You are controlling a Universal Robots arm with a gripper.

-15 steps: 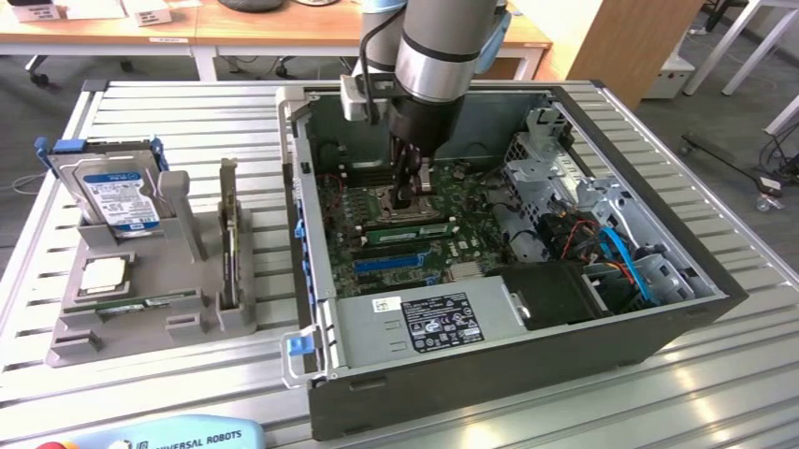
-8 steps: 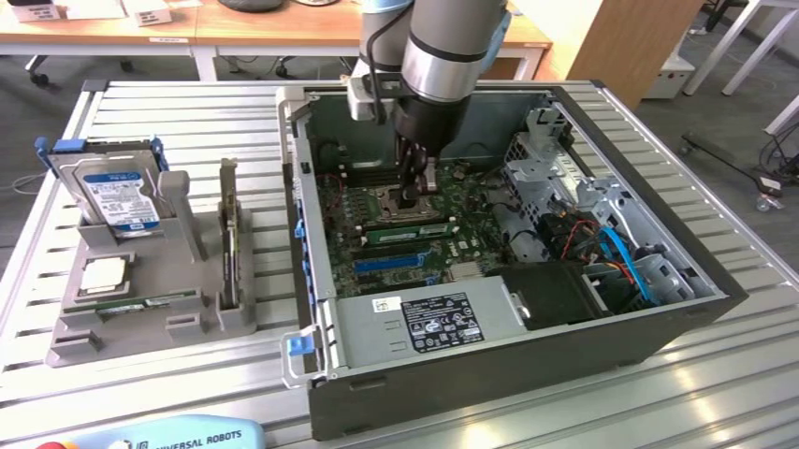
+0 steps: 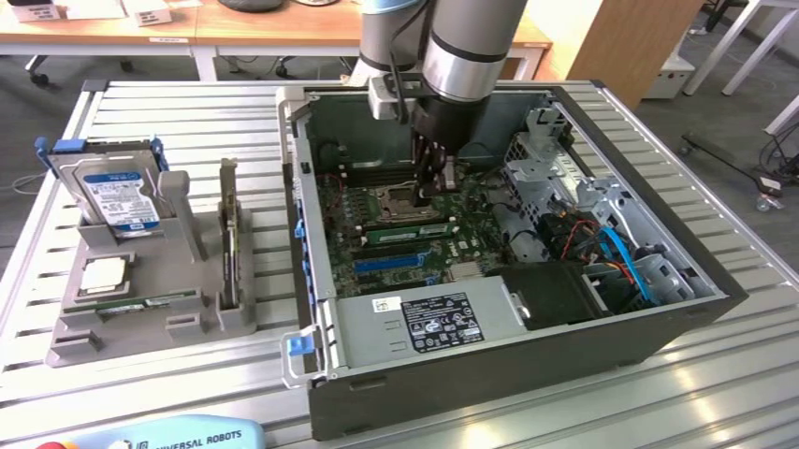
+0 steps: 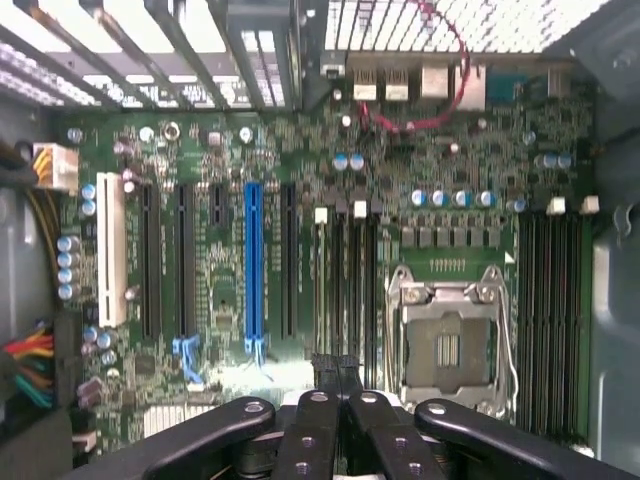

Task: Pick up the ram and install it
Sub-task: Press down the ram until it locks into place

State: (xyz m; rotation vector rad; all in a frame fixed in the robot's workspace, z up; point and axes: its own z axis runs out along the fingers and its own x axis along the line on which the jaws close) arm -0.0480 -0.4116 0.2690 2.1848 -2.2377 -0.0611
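Observation:
My gripper point(image 3: 432, 192) reaches down into the open computer case point(image 3: 649, 346) and hangs over the motherboard point(image 3: 374, 248). Its black fingers point(image 4: 322, 372) are pressed together, shut, with nothing visible between them. In the wrist view the gripper point(image 4: 335, 372) hovers above the dark memory slots point(image 4: 345, 290) beside the empty processor socket point(image 4: 450, 340). A thin green ram stick point(image 3: 406, 227) stands in a slot just in front of the gripper, near the socket. Whether the fingers touch it I cannot tell. Another thin green stick point(image 3: 144, 301) lies in the grey holder.
The grey holder point(image 3: 75, 351) at the exterior view's left carries a hard drive point(image 3: 119, 196), a square silver chip point(image 3: 104, 273) and an upright dark card point(image 3: 228, 238). Inside the case are a power supply point(image 3: 431, 323), blue cables point(image 3: 631, 257) and a drive cage point(image 3: 549, 150).

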